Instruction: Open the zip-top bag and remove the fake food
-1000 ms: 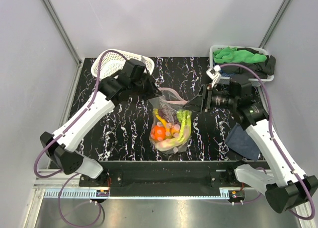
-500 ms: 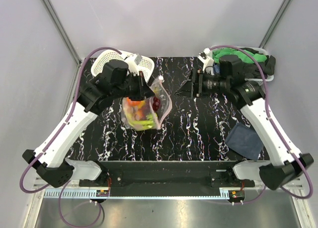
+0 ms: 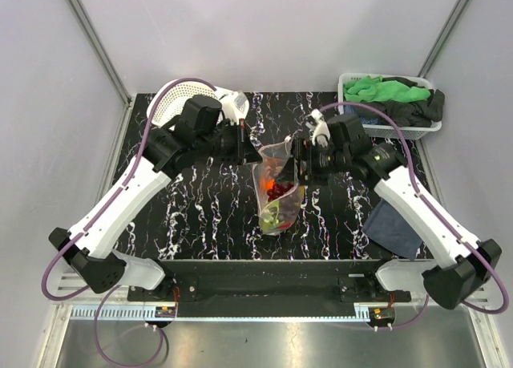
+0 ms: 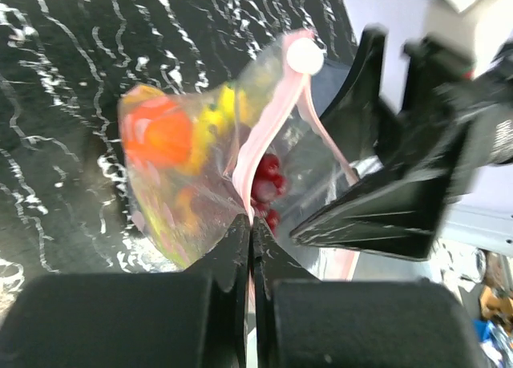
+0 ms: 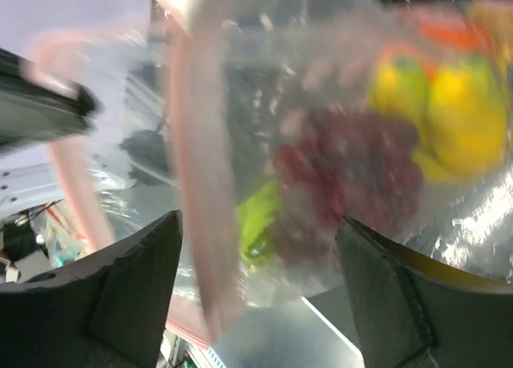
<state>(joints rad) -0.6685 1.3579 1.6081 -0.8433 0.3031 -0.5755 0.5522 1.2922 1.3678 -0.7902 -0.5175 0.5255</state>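
The clear zip-top bag [image 3: 277, 193] hangs above the black marbled table, between the two arms. My left gripper [image 3: 252, 148] is shut on its pinkish zip strip [image 4: 268, 135], which runs up from the closed jaws [image 4: 250, 228]. The fake food lies in the bag's lower part: red fruit [image 3: 277, 188], green stalks [image 3: 271, 217], an orange piece [image 4: 160, 135], purple grapes [image 5: 353, 175] and yellow pieces [image 5: 449, 103]. My right gripper [image 3: 297, 164] is open right at the bag's other side. Its fingers [image 5: 136, 292] stand wide apart with the bag wall and zip strip [image 5: 200, 167] between them.
A white lattice basket [image 3: 178, 102] stands at the back left behind the left arm. A white bin [image 3: 349, 81] with green and black cloths sits at the back right. A dark blue cloth [image 3: 393, 228] lies on the table at the front right.
My left gripper has swung the bag from the left side toward the middle. My right gripper has moved down and left, up against the bag.
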